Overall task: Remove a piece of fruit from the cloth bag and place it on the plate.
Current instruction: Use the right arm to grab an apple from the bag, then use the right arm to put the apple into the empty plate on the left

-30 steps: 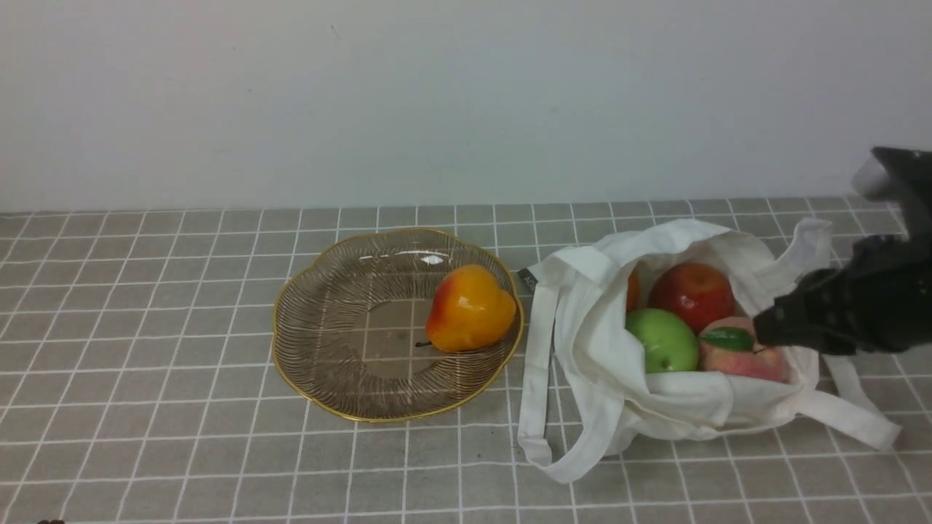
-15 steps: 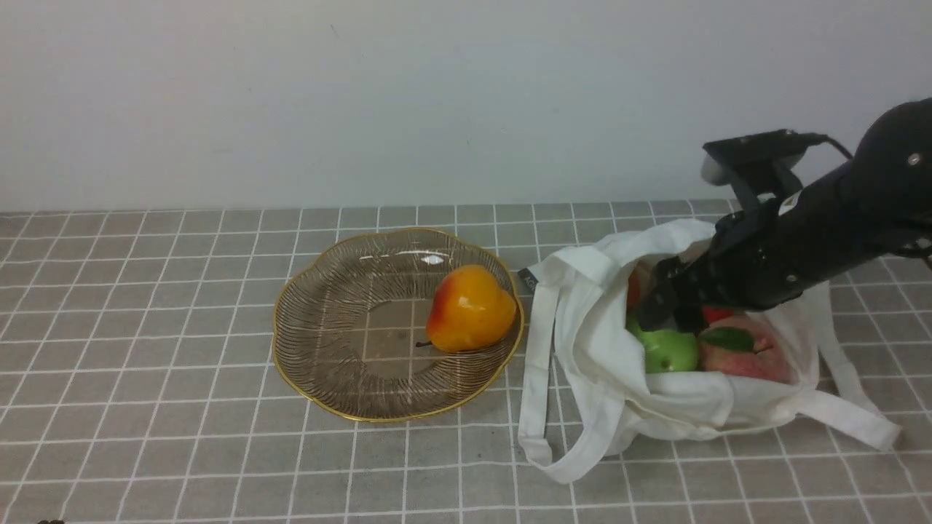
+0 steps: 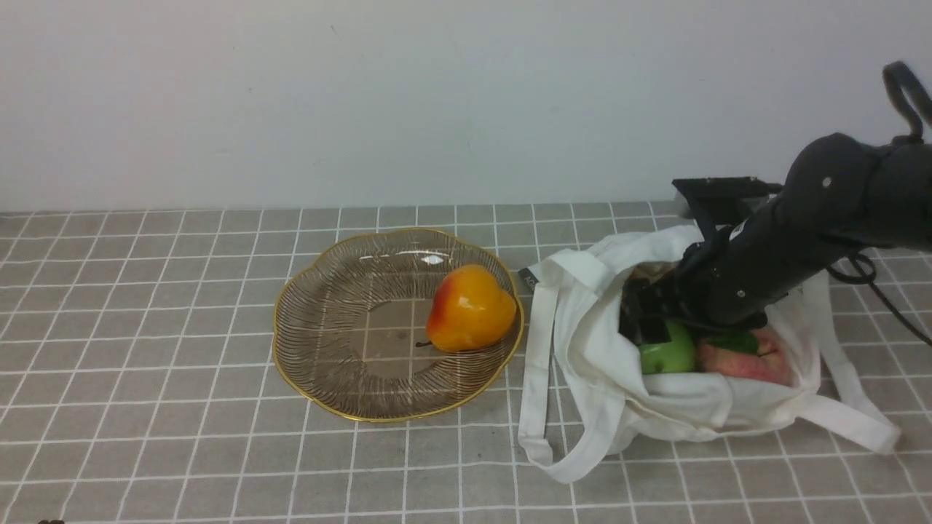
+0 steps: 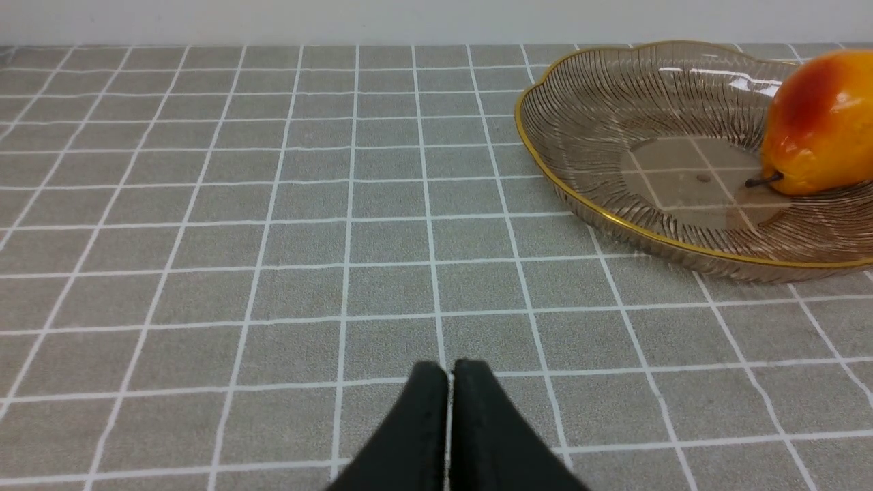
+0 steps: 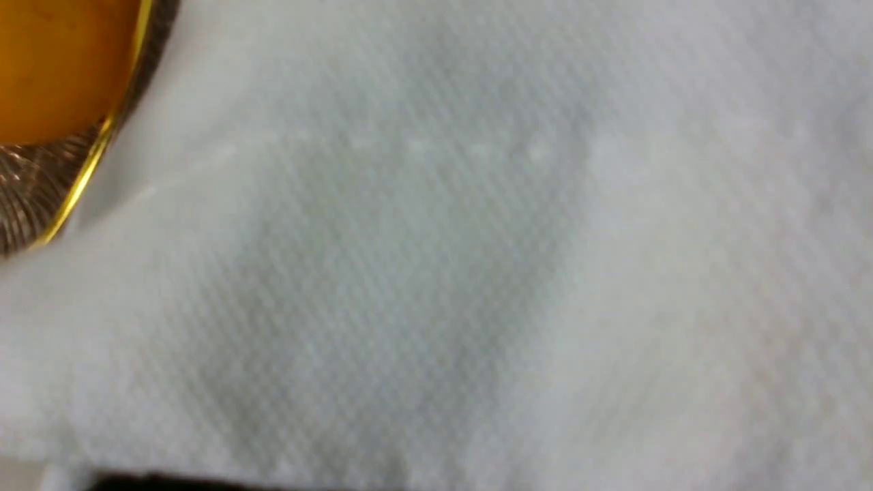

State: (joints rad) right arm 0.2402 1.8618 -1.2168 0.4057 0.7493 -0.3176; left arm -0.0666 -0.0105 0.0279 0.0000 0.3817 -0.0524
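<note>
Your right gripper (image 3: 648,320) is down in the bag (image 3: 582,342), right on the green apple (image 3: 673,353) that lies inside it, but you cannot tell whether the jaws grip it, so the lift and the move to the plate (image 3: 328,320) beside the bag are not yet done.

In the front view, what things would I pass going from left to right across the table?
Plate → orange-yellow pear lying in it → cloth bag → green apple inside the bag → pink fruit beside it.
</note>
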